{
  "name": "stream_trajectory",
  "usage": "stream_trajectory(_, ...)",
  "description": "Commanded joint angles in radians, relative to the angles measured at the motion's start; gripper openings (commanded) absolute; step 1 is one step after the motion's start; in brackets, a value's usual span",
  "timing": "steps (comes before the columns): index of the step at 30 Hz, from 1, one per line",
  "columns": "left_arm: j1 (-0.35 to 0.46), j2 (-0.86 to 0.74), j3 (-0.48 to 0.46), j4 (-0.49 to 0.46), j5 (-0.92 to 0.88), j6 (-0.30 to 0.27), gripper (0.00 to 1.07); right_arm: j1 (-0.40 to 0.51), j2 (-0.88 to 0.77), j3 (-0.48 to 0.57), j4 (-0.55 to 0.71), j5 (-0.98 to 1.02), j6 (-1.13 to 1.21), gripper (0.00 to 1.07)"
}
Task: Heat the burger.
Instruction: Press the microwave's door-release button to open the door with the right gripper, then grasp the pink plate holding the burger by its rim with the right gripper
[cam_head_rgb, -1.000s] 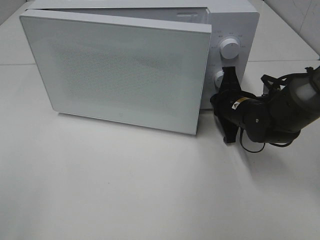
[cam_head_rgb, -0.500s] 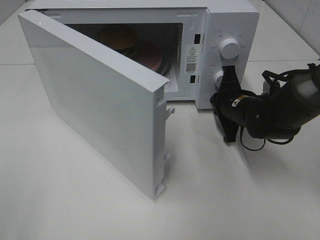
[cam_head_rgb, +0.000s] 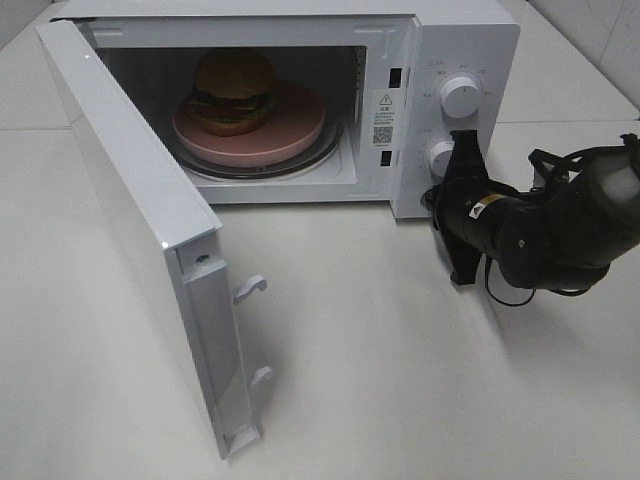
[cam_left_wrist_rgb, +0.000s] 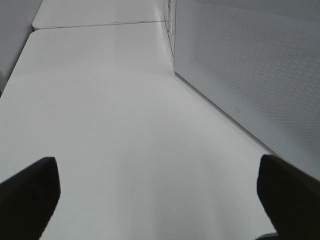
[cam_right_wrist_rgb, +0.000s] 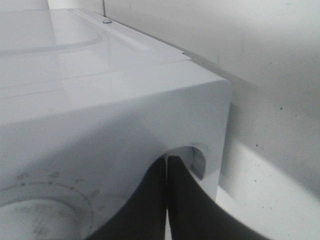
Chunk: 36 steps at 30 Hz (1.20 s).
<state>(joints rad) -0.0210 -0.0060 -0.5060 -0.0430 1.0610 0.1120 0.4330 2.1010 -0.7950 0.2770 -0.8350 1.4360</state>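
Note:
The burger (cam_head_rgb: 234, 90), with a tan-brown domed bun, sits on a flat pink plate (cam_head_rgb: 300, 122) inside the white microwave (cam_head_rgb: 470, 40). The microwave door (cam_head_rgb: 140, 220) stands wide open, swung out to the left. My right gripper (cam_head_rgb: 463, 142) is shut and empty, its tips against the control panel just below the lower knob (cam_head_rgb: 437, 157). The right wrist view shows its closed fingers (cam_right_wrist_rgb: 150, 200) at the microwave's corner (cam_right_wrist_rgb: 210, 100). My left gripper (cam_left_wrist_rgb: 159, 192) is open and empty above the table, outside the exterior view, beside the door's perforated panel (cam_left_wrist_rgb: 250, 65).
An upper knob (cam_head_rgb: 459, 95) sits above the lower one. Door latch hooks (cam_head_rgb: 250, 288) stick out from the open door's edge. The white table (cam_head_rgb: 400, 380) stretches in front of the microwave. My right arm (cam_head_rgb: 560, 230) lies to the microwave's right.
The microwave door has swung from nearly shut to wide open, uncovering the burger and plate. My right gripper has stayed by the lower knob, shifting slightly.

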Motion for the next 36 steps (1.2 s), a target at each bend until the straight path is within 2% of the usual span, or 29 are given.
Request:
stream_trajectory(1, -0.002, -0.016, 0.001, -0.004, -0.015, -0.006, 1.05, 0.002, -0.033, -0.005, -0.031, -0.104, 0.001, 0.00)
stream_trajectory(17, -0.002, -0.016, 0.001, -0.004, -0.015, -0.006, 1.05, 0.002, -0.036, 0.069, -0.090, -0.090, 0.055, 0.00)
stream_trajectory(30, -0.002, -0.016, 0.001, -0.004, -0.015, -0.006, 1.05, 0.002, -0.103, 0.159, -0.108, -0.055, 0.040, 0.00)
stream_trajectory(33, -0.002, -0.016, 0.001, -0.004, -0.015, -0.006, 1.05, 0.002, -0.152, 0.185, -0.105, -0.031, -0.025, 0.00)
stream_trajectory(35, -0.002, -0.016, 0.001, -0.004, -0.015, -0.006, 1.05, 0.002, -0.233, 0.215, -0.105, 0.061, -0.226, 0.00)
stream_trajectory(36, -0.002, -0.016, 0.001, -0.004, -0.015, -0.006, 1.05, 0.002, -0.233, 0.215, -0.105, 0.061, -0.226, 0.00)
